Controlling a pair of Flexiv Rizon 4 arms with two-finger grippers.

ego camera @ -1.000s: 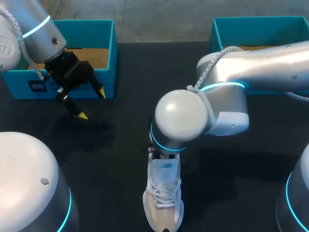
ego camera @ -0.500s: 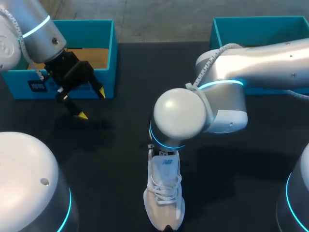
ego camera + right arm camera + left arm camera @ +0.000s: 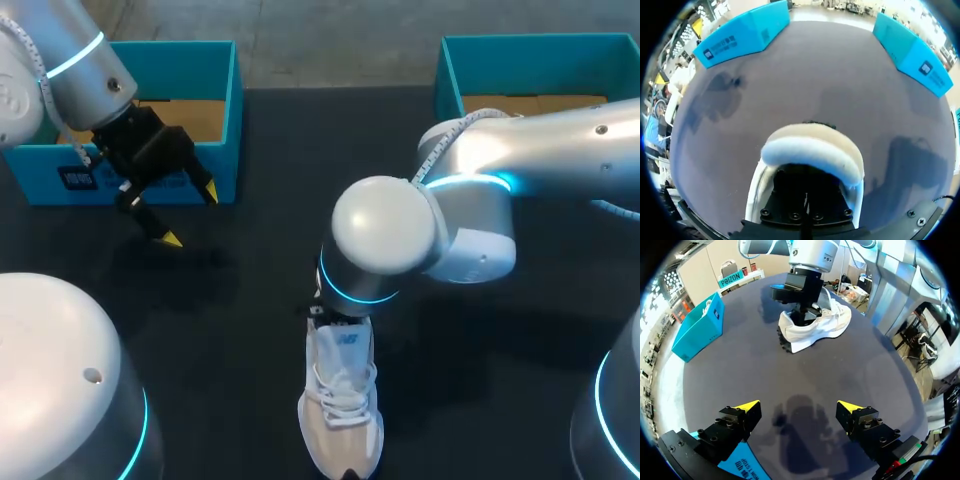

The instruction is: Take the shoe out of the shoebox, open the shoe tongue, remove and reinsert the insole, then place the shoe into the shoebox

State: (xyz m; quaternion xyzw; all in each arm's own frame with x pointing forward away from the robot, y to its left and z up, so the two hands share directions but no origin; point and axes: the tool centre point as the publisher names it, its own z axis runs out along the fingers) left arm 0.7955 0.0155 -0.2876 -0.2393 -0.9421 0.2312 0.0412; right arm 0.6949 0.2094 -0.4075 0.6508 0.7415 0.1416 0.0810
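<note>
My right gripper (image 3: 805, 195) sat inside the shoe (image 3: 340, 420), likely for the insole, grip impossible to tell; my left gripper (image 3: 799, 406) hung wide open, empty.

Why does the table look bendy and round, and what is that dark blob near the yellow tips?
Left wrist view: the fisheye lens curves the table; the blob is probably a shadow of the left gripper. Head view: the table edge looks straight.
</note>
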